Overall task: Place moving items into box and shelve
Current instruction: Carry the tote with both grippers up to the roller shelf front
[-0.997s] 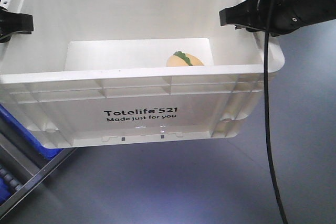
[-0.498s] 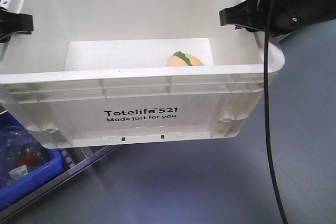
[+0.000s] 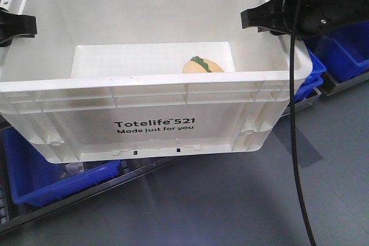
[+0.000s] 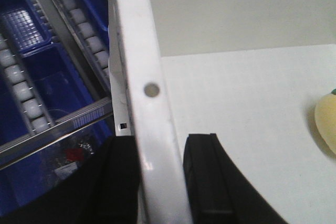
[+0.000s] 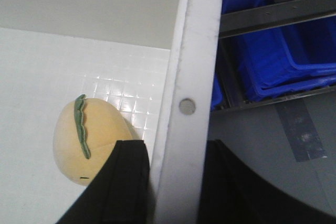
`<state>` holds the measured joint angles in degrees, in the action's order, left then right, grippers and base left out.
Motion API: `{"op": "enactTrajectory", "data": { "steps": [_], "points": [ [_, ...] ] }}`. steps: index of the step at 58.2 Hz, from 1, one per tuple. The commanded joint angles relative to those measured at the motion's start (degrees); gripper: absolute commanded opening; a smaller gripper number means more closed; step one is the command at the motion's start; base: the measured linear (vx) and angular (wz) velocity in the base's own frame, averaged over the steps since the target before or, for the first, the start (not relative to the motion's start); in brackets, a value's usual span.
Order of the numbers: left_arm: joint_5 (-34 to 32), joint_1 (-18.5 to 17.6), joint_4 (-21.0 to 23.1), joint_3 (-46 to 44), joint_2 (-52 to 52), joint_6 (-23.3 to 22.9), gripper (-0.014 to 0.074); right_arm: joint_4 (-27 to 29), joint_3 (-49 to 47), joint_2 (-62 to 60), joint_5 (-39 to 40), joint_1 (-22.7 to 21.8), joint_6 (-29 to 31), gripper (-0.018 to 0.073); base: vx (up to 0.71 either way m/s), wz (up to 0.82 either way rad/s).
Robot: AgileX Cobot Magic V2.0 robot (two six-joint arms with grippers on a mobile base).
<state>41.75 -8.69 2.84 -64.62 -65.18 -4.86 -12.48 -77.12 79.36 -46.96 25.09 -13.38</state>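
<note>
we carry the white box (image 3: 155,125) between both arms, the left hand (image 4: 160,182) clamped on the left rim wall with one finger outside and one inside, the right hand (image 5: 173,187) clamped the same way on the right rim. the yellow-orange plush fruit (image 3: 203,65) with its green leaf lies on the box floor toward the right wall, just beside the inner finger of the right hand. below and behind the box we see blue bins (image 3: 340,50) on a roller rack (image 4: 31,108), so we judge the packing done and the shelving under way. the risk from here is the grip: each hand pinches only a thin, smooth rim, and if the arms drift apart or move unevenly the box could tilt, slip from one side or knock the bins and rack rails. a tilt would also roll the toy across the floor. the near wall hides much of the box floor in the front view, so we cannot tell whether other toys lie there; the target shelf spot is not in view.
</note>
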Motion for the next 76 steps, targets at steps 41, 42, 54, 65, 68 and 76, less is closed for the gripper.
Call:
{"op": "enactTrajectory", "data": {
  "steps": [41,42,54,65,68,76],
  "points": [
    [-9.3,-0.2,-1.2,-2.4,2.1,1.7,0.0056,-3.8,-2.6,-2.6,6.8,-0.4,0.9,0.0110,0.04,0.38],
    [-9.3,-0.2,-1.2,-2.4,2.1,1.7,0.0056,-3.8,-2.6,-2.6,6.8,-0.4,0.9,0.0110,0.05,0.21],
    [-9.3,-0.2,-1.2,-2.4,2.1,1.7,0.0056,-3.8,-2.6,-2.6,6.8,-0.4,0.9,0.0110,0.06,0.20],
    [-9.3,-0.2,-1.2,-2.4,2.1,1.7,0.0056,-3.8,-2.6,-2.6,6.8,-0.4,0.9,0.0110,0.07,0.20],
    [-9.3,-0.2,-1.2,-2.4,2.1,1.7,0.0056,-3.8,-2.6,-2.6,6.8,-0.4,0.9,0.0110,0.07,0.18],
    [-9.3,-0.2,-1.2,-2.4,2.1,1.7,0.0056,-3.8,-2.6,-2.6,6.8,-0.4,0.9,0.0110,0.08,0.16]
  ]
}}
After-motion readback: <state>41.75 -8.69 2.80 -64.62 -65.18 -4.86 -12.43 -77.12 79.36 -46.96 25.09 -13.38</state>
